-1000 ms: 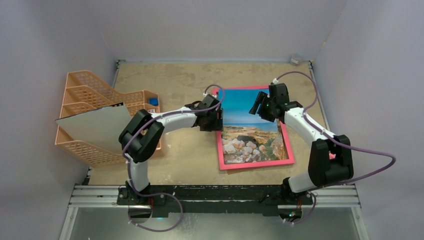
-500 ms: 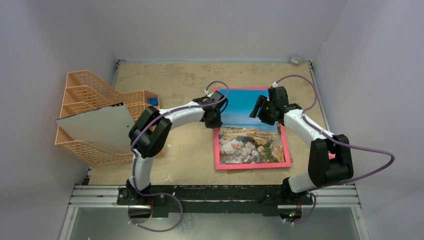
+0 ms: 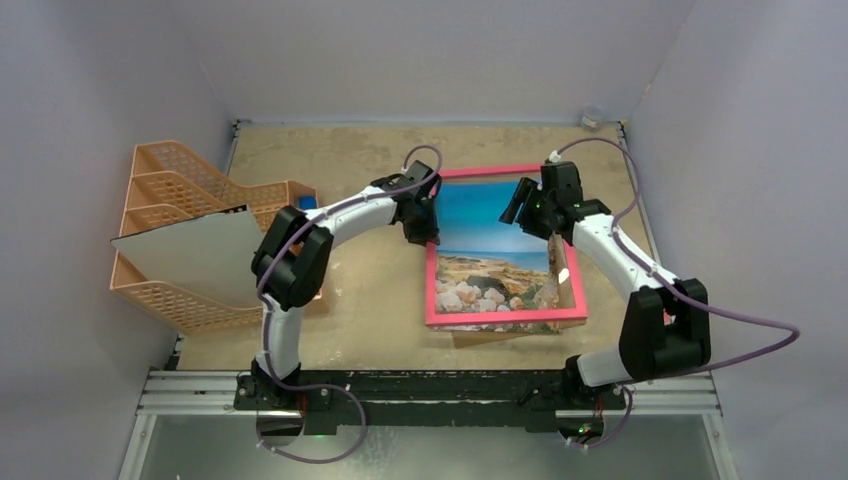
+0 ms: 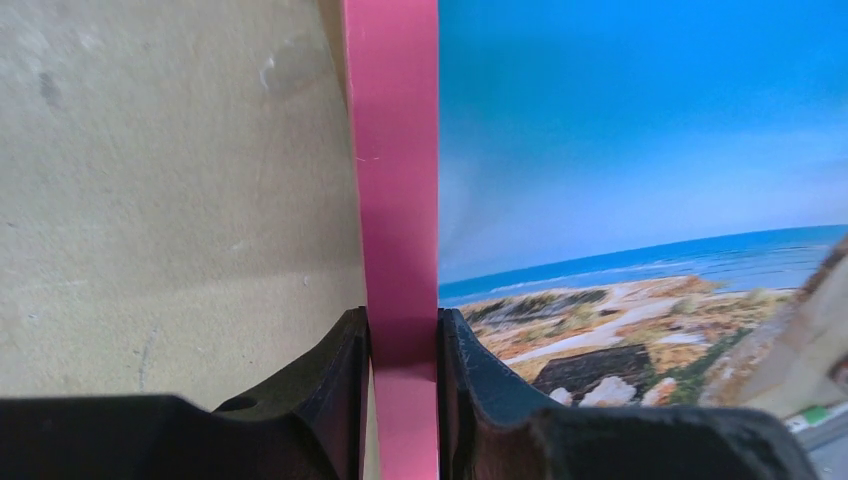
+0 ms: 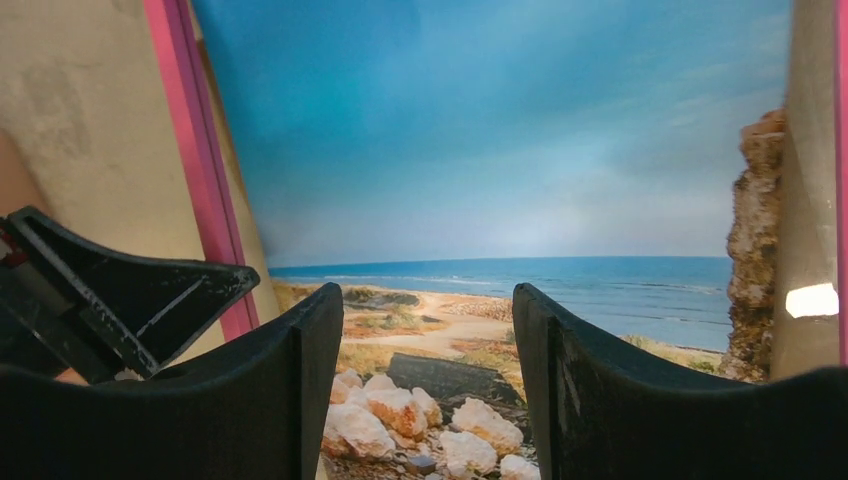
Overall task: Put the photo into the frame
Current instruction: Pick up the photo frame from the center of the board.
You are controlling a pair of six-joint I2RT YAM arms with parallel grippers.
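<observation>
The left gripper (image 4: 403, 330) is pinched closed on the left rail of the pink frame (image 4: 395, 150), one finger on the rail's outer side and one on its inner side. The right gripper (image 5: 425, 300) hangs over the frame's opening with its fingers spread apart and nothing between them. The coastal photo (image 5: 500, 150) lies under the frame, sky end toward the far rail. A brown board edge (image 3: 490, 338) peeks from under the frame's near rail. Well left of the frame on the surface (image 4: 170, 180) stands an orange mesh organiser (image 3: 170, 175).
</observation>
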